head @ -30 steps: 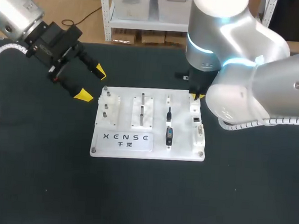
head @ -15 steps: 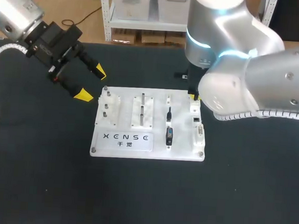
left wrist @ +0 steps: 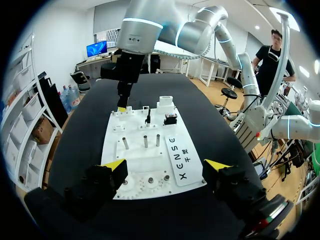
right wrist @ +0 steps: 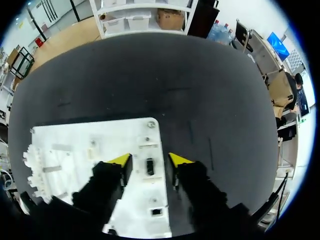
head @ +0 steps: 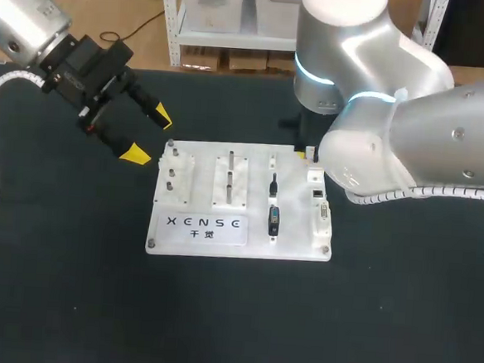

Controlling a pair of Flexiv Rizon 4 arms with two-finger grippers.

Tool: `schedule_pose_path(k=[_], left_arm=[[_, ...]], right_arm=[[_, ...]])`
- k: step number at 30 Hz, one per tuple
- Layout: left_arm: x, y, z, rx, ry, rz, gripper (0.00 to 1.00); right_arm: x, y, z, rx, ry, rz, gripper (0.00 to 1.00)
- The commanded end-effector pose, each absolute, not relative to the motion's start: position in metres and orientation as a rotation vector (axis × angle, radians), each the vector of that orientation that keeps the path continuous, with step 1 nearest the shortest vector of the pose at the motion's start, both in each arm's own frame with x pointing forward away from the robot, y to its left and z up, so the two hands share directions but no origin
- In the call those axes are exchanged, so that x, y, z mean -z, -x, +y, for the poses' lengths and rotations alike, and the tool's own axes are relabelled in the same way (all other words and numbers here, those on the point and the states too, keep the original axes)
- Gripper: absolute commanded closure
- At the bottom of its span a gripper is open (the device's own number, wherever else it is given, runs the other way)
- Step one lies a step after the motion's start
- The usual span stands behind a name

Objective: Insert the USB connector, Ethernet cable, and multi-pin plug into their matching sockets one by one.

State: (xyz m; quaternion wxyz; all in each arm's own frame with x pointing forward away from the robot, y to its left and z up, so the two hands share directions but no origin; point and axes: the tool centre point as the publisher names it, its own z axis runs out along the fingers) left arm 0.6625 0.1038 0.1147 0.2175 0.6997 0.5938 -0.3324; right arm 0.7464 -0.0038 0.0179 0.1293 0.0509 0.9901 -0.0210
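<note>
Multi-pin plug (head: 273, 219) was seen parked mid board (head: 292, 239), judged not yet inserted | right pincer (right wrist: 150, 160) was held wide astride small black part (right wrist: 149, 167) at board corner | left pincer (head: 150, 135) was wide, empty, off board.

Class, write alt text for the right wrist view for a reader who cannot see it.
The right gripper, fingers open, hangs over the edge of a white board, a small dark part on the board showing between its yellow tips. The board lies on a black table.
</note>
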Motion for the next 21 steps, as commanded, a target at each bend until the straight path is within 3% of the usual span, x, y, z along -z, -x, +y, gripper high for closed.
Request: schedule_pose_path(k=[1, 21], left_arm=[[-0.115, -0.664, 0.104, 0.923, -1.942, 1.642, 0.00], [-0.115, -0.664, 0.104, 0.923, -1.942, 1.642, 0.00]], right_arm=[[-0.039, -0.726, 0.002, 0.059, -0.144, 2.805, 0.00], [-0.028, -0.681, 0.052, -0.075, -0.109, 2.945, 0.00]])
